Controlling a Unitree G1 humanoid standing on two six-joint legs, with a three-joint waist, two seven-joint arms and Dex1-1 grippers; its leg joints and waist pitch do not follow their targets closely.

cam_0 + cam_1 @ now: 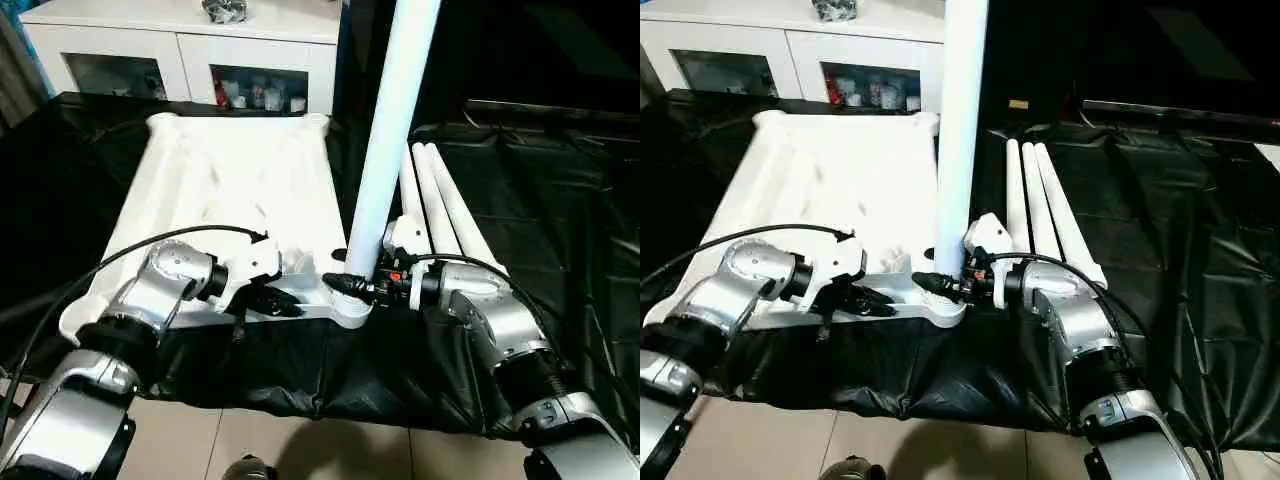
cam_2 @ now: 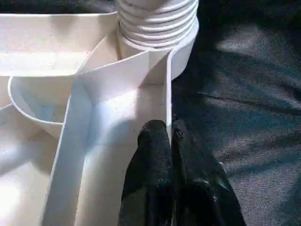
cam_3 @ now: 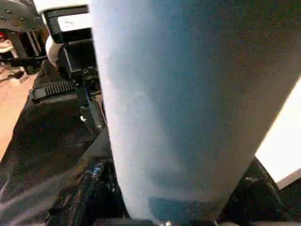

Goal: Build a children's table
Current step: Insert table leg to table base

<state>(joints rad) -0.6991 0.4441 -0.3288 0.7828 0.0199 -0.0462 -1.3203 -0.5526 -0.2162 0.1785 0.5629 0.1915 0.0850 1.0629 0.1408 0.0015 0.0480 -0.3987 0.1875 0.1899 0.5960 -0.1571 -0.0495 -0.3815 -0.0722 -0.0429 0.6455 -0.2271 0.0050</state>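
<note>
Surface: a black plastic sheet (image 1: 560,200) covers the low work area, with beige floor tiles (image 1: 260,440) along its near edge.
Background: a white cabinet with glass doors (image 1: 190,55) stands behind the sheet.
Tabletop: the white plastic rectangular tabletop (image 1: 225,190) lies on the sheet with its ribbed underside up, long axis running away from the robot, round sockets at its corners.
Standing leg: one long white tubular leg (image 1: 395,120) stands upright in the near right corner socket (image 1: 350,305); in the left wrist view its ribbed lower end (image 2: 157,21) sits inside that socket.
Spare legs: three more white tubular legs (image 1: 440,205) lie side by side on the sheet, just right of the tabletop and behind the right forearm.
Right gripper: the right gripper (image 1: 345,283) reaches in from the right at the base of the standing leg, its black fingers set partway apart against the tube just above the socket. The leg fills the right wrist view at very close range; full contact of both fingers cannot be confirmed.
Left gripper: the left gripper (image 2: 168,136) has its two black fingers pressed together, pinching the thin upright rim wall of the tabletop at the near edge, just left of the occupied socket.
Relation: both grippers sit at the near right corner, one either side of the socket.
</note>
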